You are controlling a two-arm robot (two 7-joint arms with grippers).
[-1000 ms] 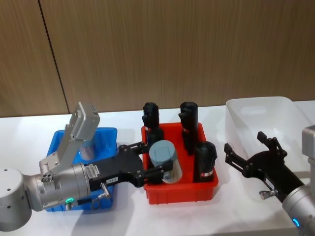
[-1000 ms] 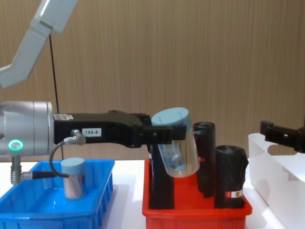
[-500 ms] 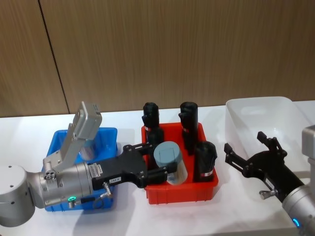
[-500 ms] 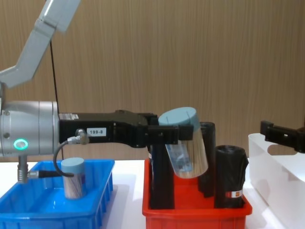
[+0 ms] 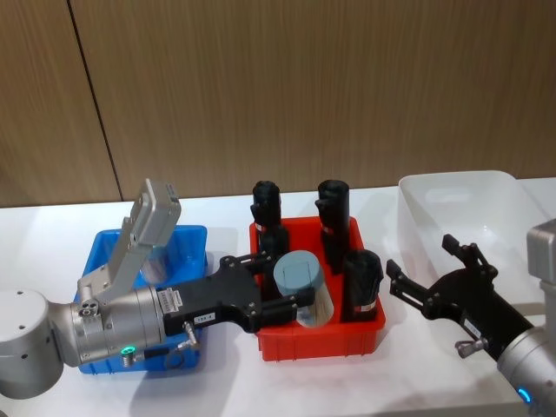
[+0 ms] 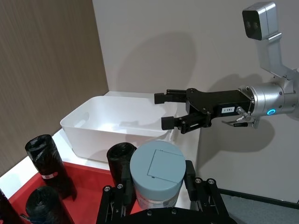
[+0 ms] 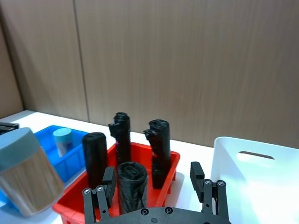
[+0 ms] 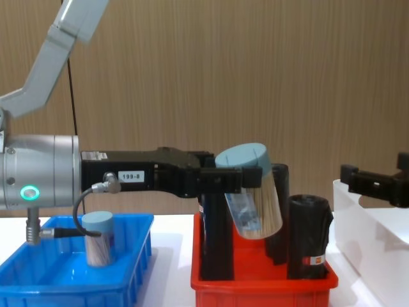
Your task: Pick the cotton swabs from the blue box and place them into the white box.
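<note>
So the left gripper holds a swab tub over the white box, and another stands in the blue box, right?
No: the head view shows the left gripper holding the tub over the red bin. Another tub does stand in the blue box.

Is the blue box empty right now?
No, one cotton swab tub with a pale blue lid stands upright inside the blue box.

The left gripper (image 5: 288,280), arm stretched level toward the right, clamps a tilted cotton swabs tub (image 8: 252,192), while the right gripper (image 5: 420,256) hovers spread wide, pointing leftward.
</note>
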